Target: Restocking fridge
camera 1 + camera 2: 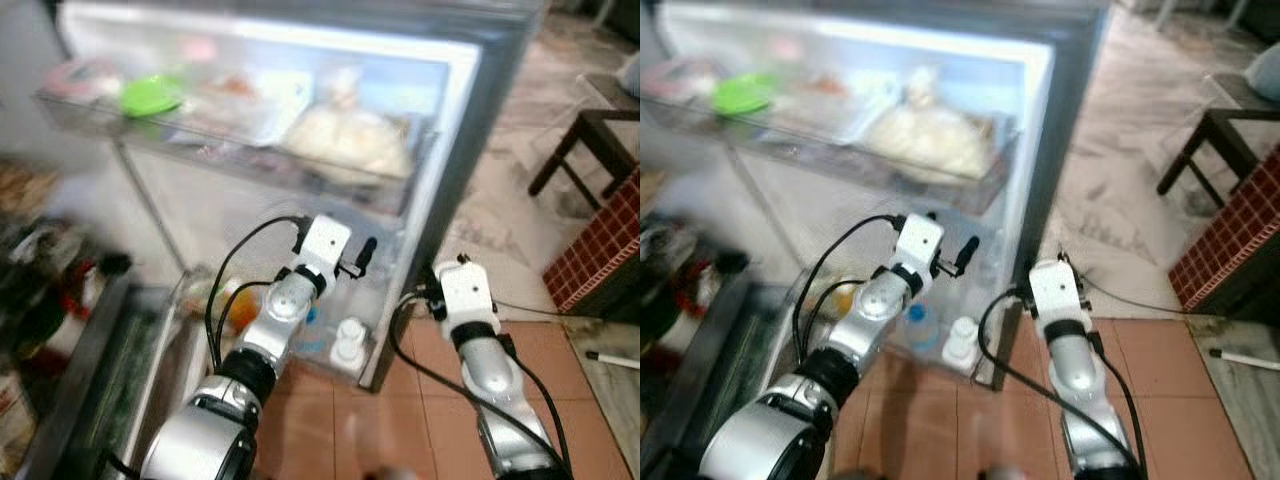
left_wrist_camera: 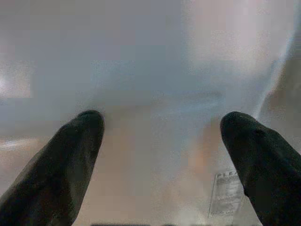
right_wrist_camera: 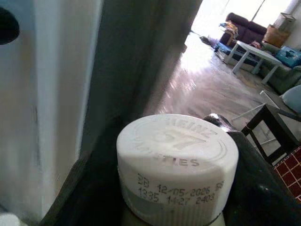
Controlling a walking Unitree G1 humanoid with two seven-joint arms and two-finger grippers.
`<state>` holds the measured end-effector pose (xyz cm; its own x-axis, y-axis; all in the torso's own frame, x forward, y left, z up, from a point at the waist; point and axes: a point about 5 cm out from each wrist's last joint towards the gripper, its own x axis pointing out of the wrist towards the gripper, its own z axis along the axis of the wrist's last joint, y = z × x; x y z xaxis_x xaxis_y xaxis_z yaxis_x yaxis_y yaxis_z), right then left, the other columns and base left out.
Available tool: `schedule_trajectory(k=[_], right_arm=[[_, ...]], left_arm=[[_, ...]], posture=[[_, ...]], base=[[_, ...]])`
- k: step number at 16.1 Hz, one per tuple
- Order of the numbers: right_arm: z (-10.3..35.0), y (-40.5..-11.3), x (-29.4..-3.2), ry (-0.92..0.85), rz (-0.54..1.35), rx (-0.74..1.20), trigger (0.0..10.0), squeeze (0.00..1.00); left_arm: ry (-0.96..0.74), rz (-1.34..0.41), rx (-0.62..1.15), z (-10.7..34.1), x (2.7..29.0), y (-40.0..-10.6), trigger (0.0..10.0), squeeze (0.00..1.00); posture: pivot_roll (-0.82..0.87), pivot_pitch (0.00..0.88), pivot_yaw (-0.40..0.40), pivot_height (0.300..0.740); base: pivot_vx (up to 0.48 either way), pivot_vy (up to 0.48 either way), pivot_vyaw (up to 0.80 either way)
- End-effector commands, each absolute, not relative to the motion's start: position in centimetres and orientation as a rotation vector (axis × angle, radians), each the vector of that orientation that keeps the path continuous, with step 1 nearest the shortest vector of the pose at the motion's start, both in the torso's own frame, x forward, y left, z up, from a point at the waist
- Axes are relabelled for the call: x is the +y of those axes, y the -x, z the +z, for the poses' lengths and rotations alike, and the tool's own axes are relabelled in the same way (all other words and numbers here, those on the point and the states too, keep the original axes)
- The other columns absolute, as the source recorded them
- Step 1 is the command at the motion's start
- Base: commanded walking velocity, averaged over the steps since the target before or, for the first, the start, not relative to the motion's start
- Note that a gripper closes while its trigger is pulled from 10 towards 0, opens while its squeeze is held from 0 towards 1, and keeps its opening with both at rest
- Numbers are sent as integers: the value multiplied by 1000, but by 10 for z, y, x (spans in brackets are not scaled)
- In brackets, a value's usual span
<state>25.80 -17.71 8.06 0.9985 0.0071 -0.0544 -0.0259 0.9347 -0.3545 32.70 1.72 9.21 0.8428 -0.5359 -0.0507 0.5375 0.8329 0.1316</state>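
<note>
1. While the head views are blurred, the open fridge door (image 1: 455, 150) is plain: its upper door shelf (image 1: 240, 150) carries a green lid (image 1: 152, 95), a clear container (image 1: 250, 105) and a pale bagged item (image 1: 350, 140).
2. At far left, dark blurred items sit on the fridge's inner shelves (image 1: 40, 300); they cannot be identified.
3. Left gripper (image 2: 162, 125): raised in front of the door's lower part, below the upper shelf. In the left wrist view its fingers (image 2: 61, 160) stand wide apart with nothing between them; a blurred pale surface lies ahead.
4. Lower door shelf: an orange object (image 1: 243, 305), a blue-capped bottle (image 1: 917, 322) and a white-capped bottle (image 1: 348, 340) stand side by side, just below the left arm.
5. Right gripper (image 3: 176, 188): close beside the outer edge of the fridge door, right of the white-capped bottle. It is closed around a bottle with white cap (image 3: 176, 162); the cap is embossed "HEINZ 57 VARIETIES" and has a printed date code on its side.
6. Right of the fridge: terracotta tiled floor (image 1: 420, 400), a red brick-pattern surface (image 1: 600, 250), a dark table (image 1: 590, 140).
</note>
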Motion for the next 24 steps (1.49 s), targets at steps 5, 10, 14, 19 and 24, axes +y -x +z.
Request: schedule_trajectory(k=[5,10,14,19,24], right_arm=[[72,-252,-166,289,214,167,10000,0],[68,-247,-160,280,367,233,10000,0],[84,-257,-139,179,594,154,10000,0],[103,-278,-123,196,666,52,10000,0],[106,-280,-111,167,726,-1,10000,0]], left_arm=[[-149,-574,7,99,9,-331,10000,0],[-148,-539,-2,103,12,-336,10000,0],[-154,-487,2,98,26,-334,10000,0],[-169,-306,25,85,70,-326,10000,0],[-172,-48,28,81,122,-308,10000,0]], posture=[[-31,0,7,740],[-36,0,6,740],[-15,0,6,740],[28,0,-14,740],[46,9,-19,740]], base=[[326,0,0],[240,0,0],[0,0,0],[0,0,0],[0,0,0]])
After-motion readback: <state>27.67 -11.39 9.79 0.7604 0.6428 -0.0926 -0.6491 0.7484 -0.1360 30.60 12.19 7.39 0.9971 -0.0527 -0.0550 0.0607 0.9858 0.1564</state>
